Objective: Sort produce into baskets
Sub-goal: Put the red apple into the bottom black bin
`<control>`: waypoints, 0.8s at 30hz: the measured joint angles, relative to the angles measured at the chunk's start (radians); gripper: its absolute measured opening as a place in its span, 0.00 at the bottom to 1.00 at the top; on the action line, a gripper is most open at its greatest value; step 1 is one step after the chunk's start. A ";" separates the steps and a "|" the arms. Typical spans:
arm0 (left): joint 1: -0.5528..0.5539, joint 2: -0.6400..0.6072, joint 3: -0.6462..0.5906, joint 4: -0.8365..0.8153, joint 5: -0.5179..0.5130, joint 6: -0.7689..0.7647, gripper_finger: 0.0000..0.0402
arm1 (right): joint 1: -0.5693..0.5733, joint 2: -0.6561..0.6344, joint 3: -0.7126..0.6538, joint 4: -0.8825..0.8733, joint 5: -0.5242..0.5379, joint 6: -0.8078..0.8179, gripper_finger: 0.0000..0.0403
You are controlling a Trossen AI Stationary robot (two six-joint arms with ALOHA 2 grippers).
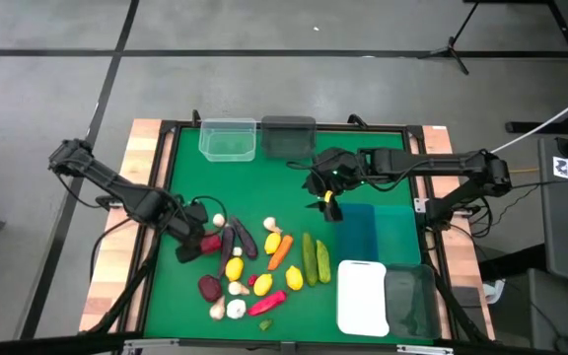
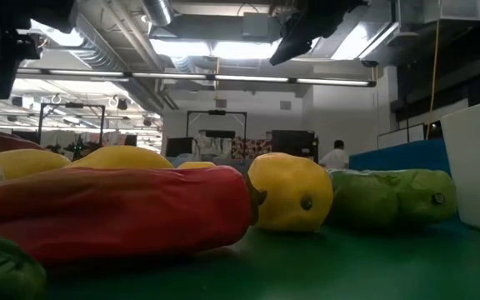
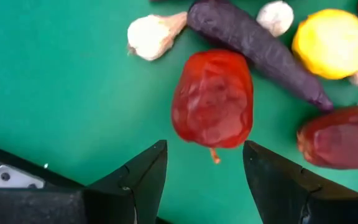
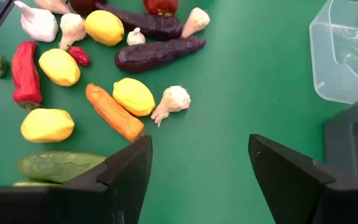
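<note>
- The green surface (image 1: 363, 158) carries everything: baskets along the far edge and the right side, produce heaped near the front left.
- Baskets: a clear tub (image 1: 228, 138) and a dark grey one (image 1: 289, 136) at the far edge, a blue one (image 1: 381, 235), a white one (image 1: 362, 296) and a dark see-through one (image 1: 410, 301) on the right. As far as I can see from above, none holds any produce yet.
- Left end effector (image 3: 205, 171) hovers low at the pile's left edge, fingers apart and empty, either side of a red apple (image 3: 212, 99) that lies just ahead.
- Right end effector (image 4: 199, 165) hangs above the middle of the surface, near the blue basket, fingers spread and empty.
- The apple looks light, firm and smooth; I'd pinch it across its widest middle, as round sides may slip.
- Beside it lie a dark purple piece (image 3: 253, 43), a garlic bulb (image 3: 151, 36) and a lemon (image 3: 332, 42).
</note>
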 joint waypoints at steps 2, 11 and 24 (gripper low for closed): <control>-0.009 0.000 0.000 0.000 -0.005 -0.025 0.51 | 0.000 0.000 0.000 0.004 0.018 -0.013 0.66; -0.080 0.001 -0.031 0.010 -0.007 -0.177 0.51 | 0.000 0.000 0.000 0.003 0.042 -0.020 0.66; -0.232 0.014 -0.131 0.127 -0.003 -0.402 0.51 | 0.000 0.000 0.000 0.003 0.043 -0.020 0.66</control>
